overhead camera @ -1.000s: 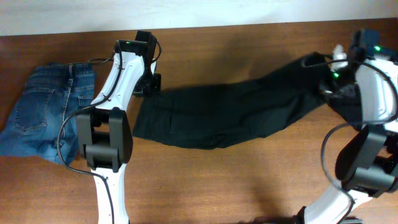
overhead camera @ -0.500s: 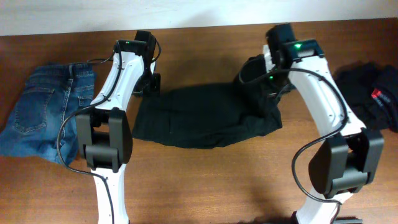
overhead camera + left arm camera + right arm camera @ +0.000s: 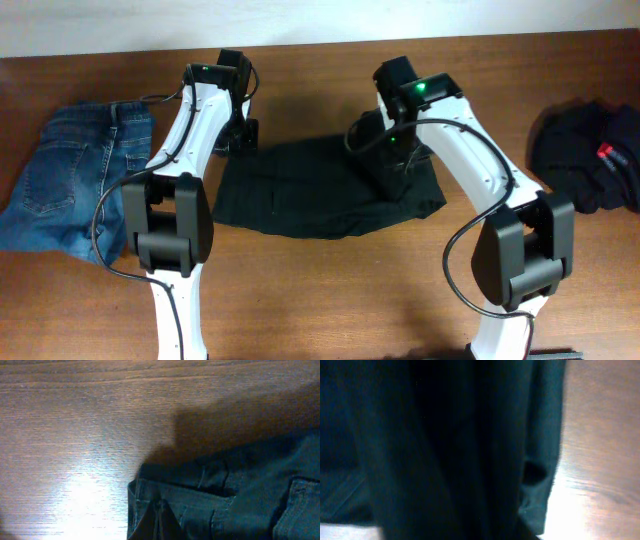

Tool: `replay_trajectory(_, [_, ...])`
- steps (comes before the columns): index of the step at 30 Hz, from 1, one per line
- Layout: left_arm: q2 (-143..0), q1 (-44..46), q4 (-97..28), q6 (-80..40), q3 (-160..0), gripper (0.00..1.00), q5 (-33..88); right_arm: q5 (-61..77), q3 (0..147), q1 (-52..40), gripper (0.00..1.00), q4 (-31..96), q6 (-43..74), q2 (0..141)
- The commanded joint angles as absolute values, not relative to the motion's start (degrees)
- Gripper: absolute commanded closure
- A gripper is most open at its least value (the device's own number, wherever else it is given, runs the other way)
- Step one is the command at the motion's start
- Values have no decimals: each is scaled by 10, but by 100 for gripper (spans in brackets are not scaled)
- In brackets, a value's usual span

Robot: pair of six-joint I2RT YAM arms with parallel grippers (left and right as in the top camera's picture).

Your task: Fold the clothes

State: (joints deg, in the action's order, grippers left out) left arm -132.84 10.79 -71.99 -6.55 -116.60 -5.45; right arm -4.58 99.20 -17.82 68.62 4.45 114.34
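The black trousers (image 3: pixel 300 195) lie across the middle of the wooden table, with one leg doubled back over the rest. My left gripper (image 3: pixel 240 135) is at their upper left waistband corner. In the left wrist view its fingers (image 3: pixel 160 527) are shut on the waistband (image 3: pixel 210 485). My right gripper (image 3: pixel 392 160) is above the trousers' right part and holds the leg end, which hangs from it. The right wrist view is filled with dark fabric (image 3: pixel 445 450) and the fingers are hidden. Another black garment (image 3: pixel 585 150) with a small red label (image 3: pixel 607 153) lies at the far right.
Folded blue jeans (image 3: pixel 70 185) lie at the left edge of the table. Bare wood (image 3: pixel 330 290) runs along the front. The table's far edge meets a white wall (image 3: pixel 320 20).
My right gripper has carried the trouser leg from the far right leftward over the trousers, which uncovers the other black garment. The left arm has not moved.
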Motion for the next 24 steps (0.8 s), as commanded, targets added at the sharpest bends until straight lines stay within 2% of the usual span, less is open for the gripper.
replay_trajectory(1, [-1303,106,-721,-73,-1176,99,-63,2,992,-198,63,682,22,1145])
replay_trajectory(11, [-1303,106,-722,-73,-1176,98,-63,29,992,-199,65,682,-2,1145])
replay_trajectory(12, [-1303,106,-722,-73,-1176,98,-63,29,992,-199,71,682,-2,1145])
replay_trajectory(13, [-1303,106,-722,-73,-1176,98,-63,29,992,-199,86,682,-2,1145])
replay_trajectory(15, [-1303,106,-722,-73,-1176,99,-63,30,992,-199,96,681,-2,1145])
replay_trajectory(24, [-1265,105,-716,-73,-1176,99,-67,27,998,-199,96,660,-6,1142])
